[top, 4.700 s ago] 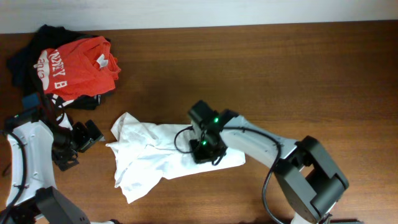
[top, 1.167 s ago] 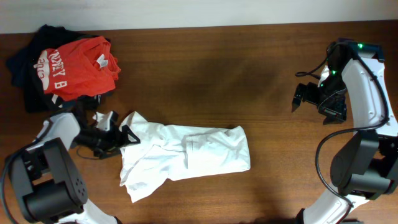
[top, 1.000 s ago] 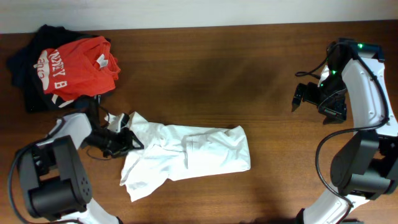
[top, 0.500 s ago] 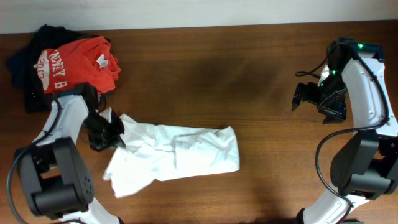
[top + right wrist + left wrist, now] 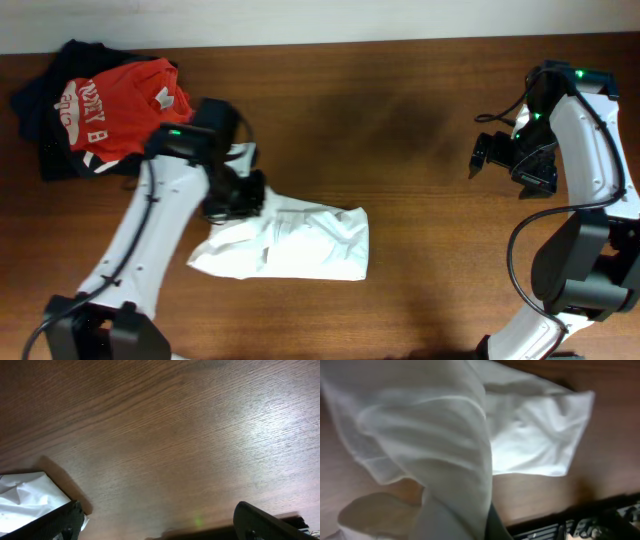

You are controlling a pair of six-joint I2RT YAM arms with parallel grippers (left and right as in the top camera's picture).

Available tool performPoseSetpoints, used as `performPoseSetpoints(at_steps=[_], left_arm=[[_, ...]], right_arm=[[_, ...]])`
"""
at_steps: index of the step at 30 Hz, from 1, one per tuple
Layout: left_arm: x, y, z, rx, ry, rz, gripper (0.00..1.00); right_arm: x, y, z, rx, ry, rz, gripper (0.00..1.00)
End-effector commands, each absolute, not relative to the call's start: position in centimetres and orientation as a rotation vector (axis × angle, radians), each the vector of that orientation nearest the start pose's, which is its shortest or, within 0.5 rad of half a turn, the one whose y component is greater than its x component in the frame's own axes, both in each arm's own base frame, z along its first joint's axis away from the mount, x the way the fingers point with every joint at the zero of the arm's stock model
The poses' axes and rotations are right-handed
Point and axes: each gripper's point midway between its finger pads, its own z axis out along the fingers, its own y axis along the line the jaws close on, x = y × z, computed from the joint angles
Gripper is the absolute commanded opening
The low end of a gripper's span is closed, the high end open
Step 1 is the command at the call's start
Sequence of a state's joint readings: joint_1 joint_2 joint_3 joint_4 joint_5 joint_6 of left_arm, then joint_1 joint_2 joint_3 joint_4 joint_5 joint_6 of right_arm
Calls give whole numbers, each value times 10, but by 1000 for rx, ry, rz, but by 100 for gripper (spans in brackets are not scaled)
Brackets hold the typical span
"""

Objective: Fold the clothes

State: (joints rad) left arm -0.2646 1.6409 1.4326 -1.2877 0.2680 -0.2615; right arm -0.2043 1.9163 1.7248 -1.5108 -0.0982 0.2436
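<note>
White, thin and trouser-legged, the garment (image 5: 300,242) lies mid-surface (image 5: 420,110), long axis left to right, with the left hand (image 5: 238,195) pinching what seems its raised left end, the rest trailing rightward, while the right hand (image 5: 505,168), spread wide, hangs well apart.

The table (image 5: 420,120) is brown wood with thin dark lines in it. The white clothes (image 5: 300,245) lie near the middle, a bit to the left, all bunched up and crinkly. In the far left corner sits a heap of dark clothes (image 5: 30,105) with a red shirt (image 5: 120,100) on top.
</note>
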Motion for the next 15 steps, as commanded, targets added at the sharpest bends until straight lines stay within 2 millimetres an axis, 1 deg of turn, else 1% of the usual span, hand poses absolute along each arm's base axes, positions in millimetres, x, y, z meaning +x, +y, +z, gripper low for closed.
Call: performPoseSetpoints(at_steps=[1,3,4,5,6,8,10,11,12,14,15], left_arm=[[277,-176,149,119,3079,-501,0],[273,-201,146,182,3066,-519,1],[270,-217,141,227,3062,-528,1],[268,-224,138,248,3064,-529,1],[265,-236,131,276,3073,-529,1],[262,-249,122,331,3074,-530,1],[262,-263,110,340,3085,-531,2],[261,-269,102,362,3088,-529,3],[261,-275,95,381,3092,-527,8],[259,-286,80,371,3114,-523,13],[259,-290,77,373,3114,-527,24]], right_arm=[[327,-49,135,745,3172,164,99],[327,-49,135,745,3172,164,98],[327,-49,135,745,3172,164,99],[327,-49,135,745,3172,164,99],[327,-49,135,745,3172,164,99],[327,-49,135,745,3172,164,99],[327,-49,135,745,3172,164,99],[327,-49,135,745,3172,164,99],[327,-49,135,745,3172,164,99],[327,-49,135,745,3172,164,99],[327,-49,135,745,3172,164,99]])
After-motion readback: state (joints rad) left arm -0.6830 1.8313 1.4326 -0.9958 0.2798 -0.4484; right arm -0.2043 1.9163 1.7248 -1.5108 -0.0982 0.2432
